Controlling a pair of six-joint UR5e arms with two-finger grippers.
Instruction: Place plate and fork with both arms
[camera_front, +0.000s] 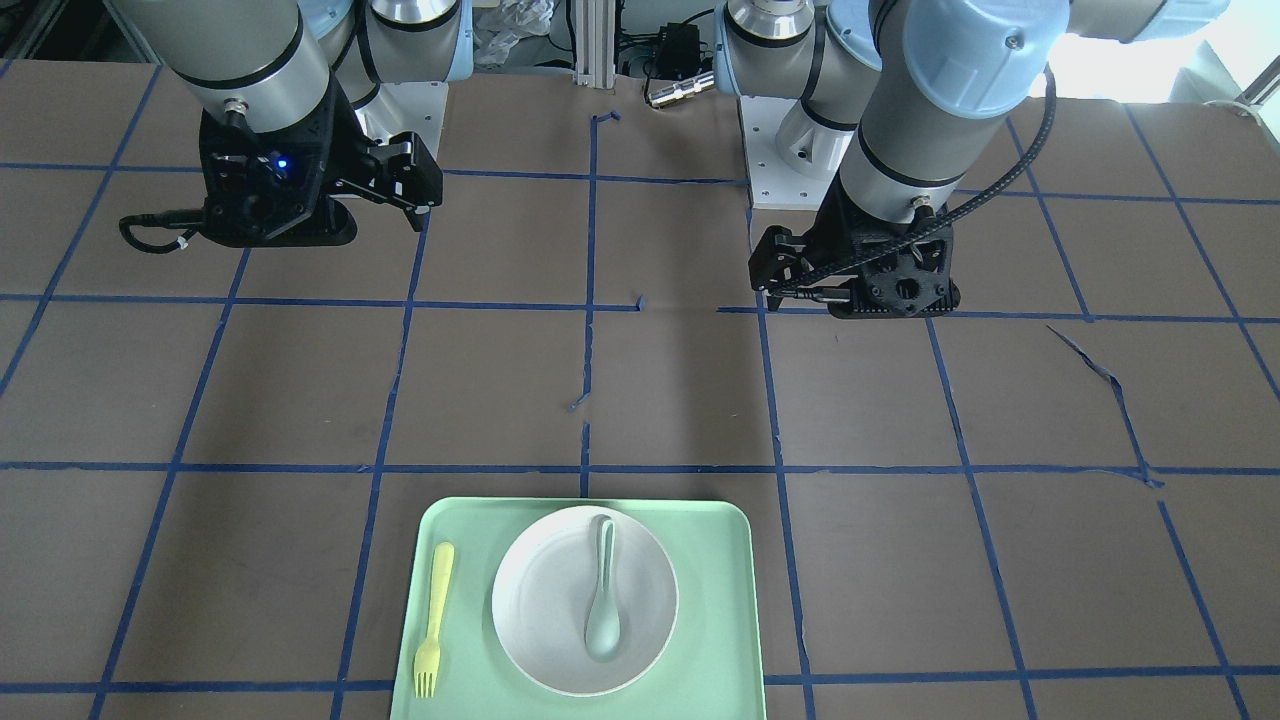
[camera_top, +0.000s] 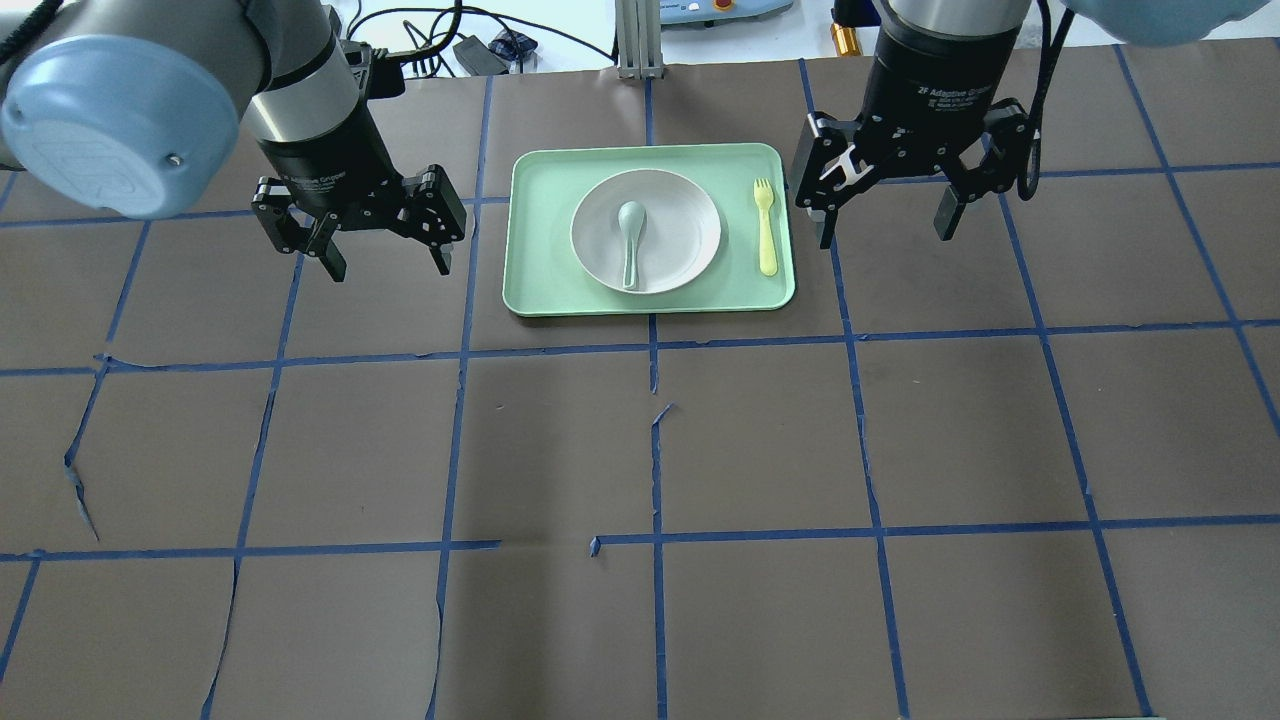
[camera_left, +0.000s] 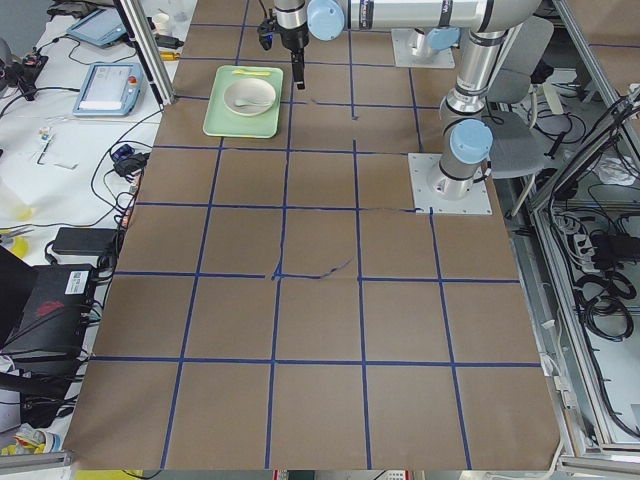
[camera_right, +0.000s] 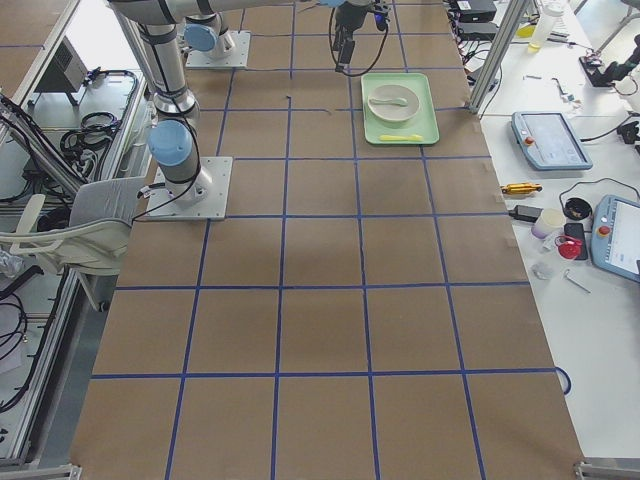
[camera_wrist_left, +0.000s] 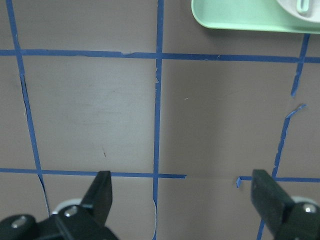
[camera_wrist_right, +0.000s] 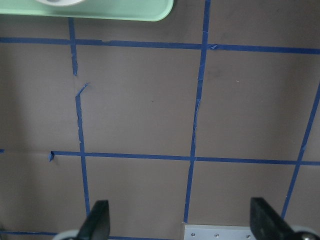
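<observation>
The round off-white plate (camera_top: 685, 215) lies in the middle of a pale green tray (camera_top: 540, 270), also seen from the front (camera_front: 545, 600). The pale yellow fork (camera_top: 766, 225) lies on the tray beside the plate, also seen from the front (camera_front: 435, 620). My left gripper (camera_top: 388, 268) hovers open and empty left of the tray. My right gripper (camera_top: 885, 235) hovers open and empty just right of the tray, near the fork. The left wrist view shows open fingers (camera_wrist_left: 102, 192) over bare table, with the tray's corner (camera_wrist_left: 240, 20) at the top.
A grey-green spoon (camera_top: 630, 240) lies in the plate. The brown table carries a blue tape grid (camera_top: 655, 340), torn in places. Cables and devices sit past the far edge (camera_top: 480, 50). The right wrist view shows the tray's edge (camera_wrist_right: 125, 10) and a base plate (camera_wrist_right: 225, 232).
</observation>
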